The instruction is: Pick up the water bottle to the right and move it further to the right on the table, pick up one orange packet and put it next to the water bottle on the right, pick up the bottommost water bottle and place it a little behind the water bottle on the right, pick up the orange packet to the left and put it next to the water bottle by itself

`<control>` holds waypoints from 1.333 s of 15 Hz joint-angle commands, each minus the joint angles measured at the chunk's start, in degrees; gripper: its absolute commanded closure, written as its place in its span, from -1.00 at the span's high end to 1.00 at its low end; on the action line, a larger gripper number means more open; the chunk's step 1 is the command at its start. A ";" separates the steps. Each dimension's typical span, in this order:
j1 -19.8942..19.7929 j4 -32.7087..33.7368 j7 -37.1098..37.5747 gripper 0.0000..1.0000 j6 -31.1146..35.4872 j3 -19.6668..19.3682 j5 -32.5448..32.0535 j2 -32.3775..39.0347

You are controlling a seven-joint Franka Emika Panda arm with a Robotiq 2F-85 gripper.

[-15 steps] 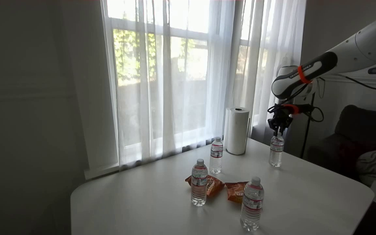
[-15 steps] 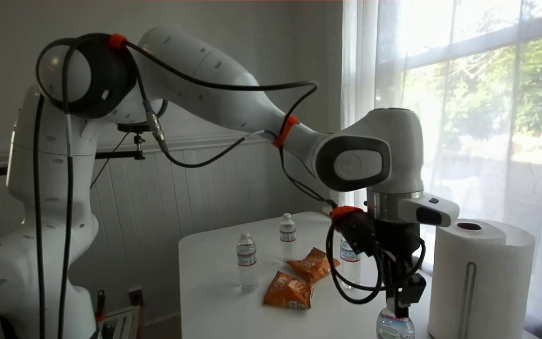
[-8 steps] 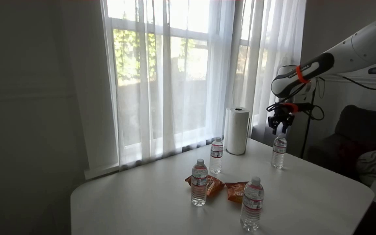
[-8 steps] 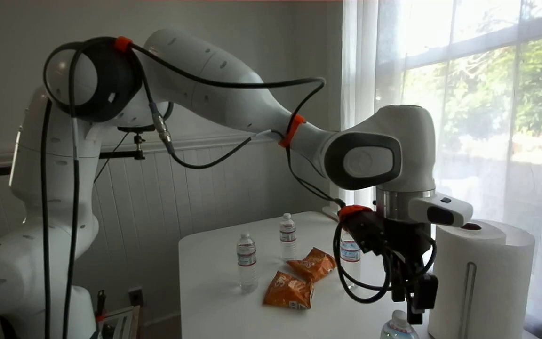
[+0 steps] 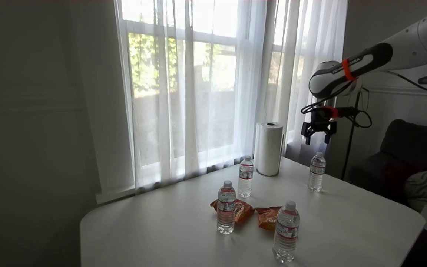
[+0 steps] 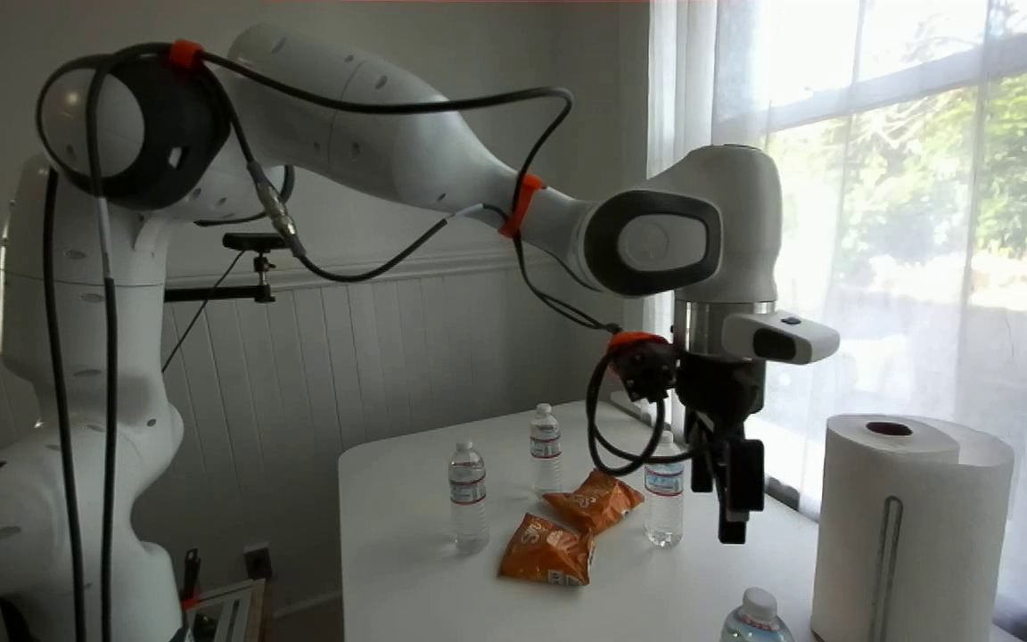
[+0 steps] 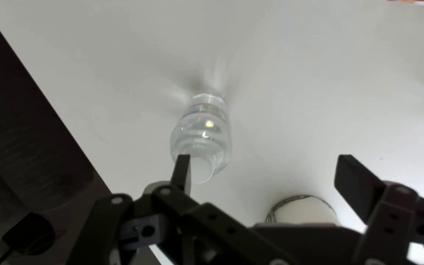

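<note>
Below the claw [image 5: 317, 142], an upright clear water bottle [image 5: 316, 173] seems red-banded.

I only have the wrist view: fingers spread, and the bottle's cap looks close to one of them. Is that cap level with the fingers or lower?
Observer: Lower. In an exterior view, a gap shows between the fingers above and the cap beneath.
Operator: I get just a scrap of orange at my top right corner. How many packets are out there?
Observer: Two: a packet and another packet, in both exterior views.
Operator: And how many bottles besides this one?
Observer: Three more bottles stand in both exterior views.
</note>
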 commanded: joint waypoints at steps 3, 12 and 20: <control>4.43 -11.36 12.17 1.00 -0.70 2.13 -1.84 -6.09; 4.90 -10.45 11.32 1.00 -2.71 3.59 2.83 -1.93; 8.09 -14.25 11.33 1.00 -1.93 8.98 13.79 3.79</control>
